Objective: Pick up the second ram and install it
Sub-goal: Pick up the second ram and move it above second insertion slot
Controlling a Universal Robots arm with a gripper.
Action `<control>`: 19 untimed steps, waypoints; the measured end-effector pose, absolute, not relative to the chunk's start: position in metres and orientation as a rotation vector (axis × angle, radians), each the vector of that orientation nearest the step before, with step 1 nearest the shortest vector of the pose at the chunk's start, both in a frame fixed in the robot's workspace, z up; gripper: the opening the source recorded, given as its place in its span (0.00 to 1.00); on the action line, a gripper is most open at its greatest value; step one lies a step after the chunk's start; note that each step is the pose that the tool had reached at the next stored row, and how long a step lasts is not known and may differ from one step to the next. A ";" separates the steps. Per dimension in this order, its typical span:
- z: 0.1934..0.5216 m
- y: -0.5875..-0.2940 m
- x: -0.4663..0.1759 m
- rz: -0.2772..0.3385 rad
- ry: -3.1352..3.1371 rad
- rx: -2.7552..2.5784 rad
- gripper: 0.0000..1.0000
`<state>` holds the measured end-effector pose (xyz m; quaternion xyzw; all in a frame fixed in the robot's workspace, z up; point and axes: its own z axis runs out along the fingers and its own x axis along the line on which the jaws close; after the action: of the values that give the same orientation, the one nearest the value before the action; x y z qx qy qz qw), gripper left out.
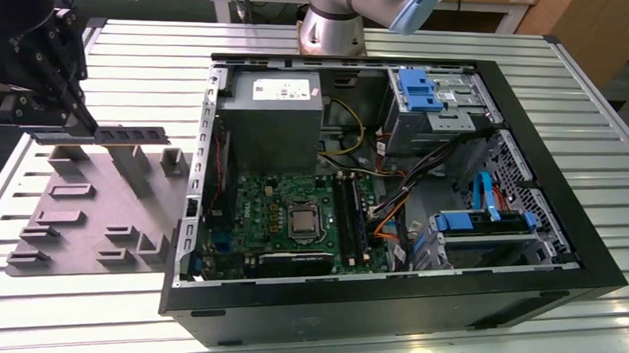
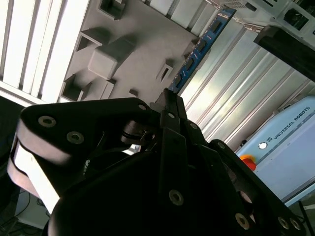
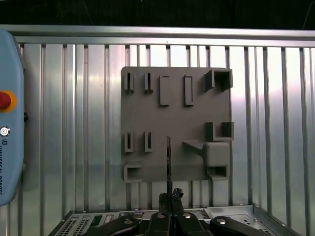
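- Grip is the first thing to notice: the second ram (image 1: 133,134) hangs level above the tray (image 1: 82,239), one end pointing toward the side where the computer case stands. As far as I can judge, it is clear of the tray's moulded blocks.
- The gripper (image 1: 89,131) has its fingers closed right down on the stick, pinching its flat faces near the middle of its length. The rest of the stick juts out on both sides of the fingertips. In the second wrist view its blue edge and row of chips run straight out from between the fingers.
- The tray is a light grey moulded plate lying flat on the slatted metal table (image 1: 120,52). I see no other stick standing in its pockets.
- The open computer case (image 1: 563,256) lies on its side just beside the tray, on the exterior view's right. Inside it the motherboard faces up.
- The long black ram slots (image 1: 353,217) sit on the motherboard, well apart from the tray. I cannot tell from here whether a first stick is seated in one of them.
- A light blue pendant (image 3: 10,123) with a red button rests on the table beyond the tray, on the left in the first wrist view.
- By my reckoning the pick-up is done. The carry to the slots, the lining-up and the pressing home are all left to do.
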<state>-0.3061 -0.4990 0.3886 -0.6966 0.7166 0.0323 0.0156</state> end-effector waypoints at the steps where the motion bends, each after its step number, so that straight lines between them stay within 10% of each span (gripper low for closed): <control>1: 0.389 -0.499 -0.305 0.101 2.229 -2.167 0.12; 19: 0.389 -0.499 -0.289 0.101 2.229 -2.167 0.12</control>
<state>-0.2887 -0.4989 0.3886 -0.6966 0.7166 0.0323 0.0156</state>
